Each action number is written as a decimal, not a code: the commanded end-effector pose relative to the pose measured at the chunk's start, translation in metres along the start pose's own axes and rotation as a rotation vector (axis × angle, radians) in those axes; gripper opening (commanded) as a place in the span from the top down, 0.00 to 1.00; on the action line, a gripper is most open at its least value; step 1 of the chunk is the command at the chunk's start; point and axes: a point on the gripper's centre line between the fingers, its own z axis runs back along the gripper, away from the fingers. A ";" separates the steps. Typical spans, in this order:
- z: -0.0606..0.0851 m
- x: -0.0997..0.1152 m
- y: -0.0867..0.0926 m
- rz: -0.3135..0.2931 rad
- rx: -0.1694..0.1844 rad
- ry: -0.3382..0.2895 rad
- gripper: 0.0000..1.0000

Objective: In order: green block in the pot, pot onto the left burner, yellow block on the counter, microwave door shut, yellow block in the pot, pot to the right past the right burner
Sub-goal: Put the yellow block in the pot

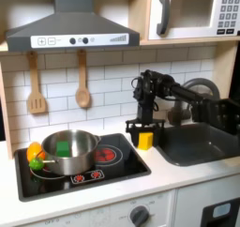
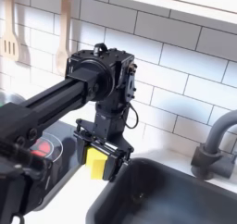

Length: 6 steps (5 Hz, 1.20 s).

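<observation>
Nearest the lens in the second exterior view: the black arm link running in from the second exterior view's left, ending at the black gripper (image 2: 102, 157), pointed straight down. Between its fingers (image 2: 82, 142) sits the small bright yellow cube-like block (image 2: 96, 163), jaws narrow and closed against its side faces, so the block is held, not loose. The block hangs square, top face level, no clear long axis; edges look roughly parallel to the rim of the dark grey rectangular sink (image 2: 180, 195). It lies over the pale white-grey desk (image 2: 153, 152), just left of the sink rim in the second exterior view; whether its underside touches the desk cannot be told. First exterior view, left to right: the shiny round steel pot (image 1: 69, 151) stands on the left burner of the black stovetop (image 1: 112, 160), with the small bright green block (image 1: 63, 148) inside it and a rounded yellow-green-orange toy (image 1: 35, 156) touching its left wall. Then the gripper (image 1: 144, 137) with the yellow block (image 1: 145, 139) on the desk strip (image 1: 187, 173) between stove and sink (image 1: 202, 142). Above, the white-framed microwave door (image 1: 190, 12) appears already closed. Judgement: the pot lies to the first exterior view's left of the fingers, slightly nearer the camera; the coming carry runs leftward across the right burner, block lifted above the pot rim.
</observation>
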 end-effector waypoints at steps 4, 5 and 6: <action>0.071 -0.050 0.038 0.156 0.025 -0.090 1.00; 0.081 -0.063 0.053 0.197 0.049 -0.109 1.00; 0.080 -0.067 0.067 0.217 0.067 -0.106 1.00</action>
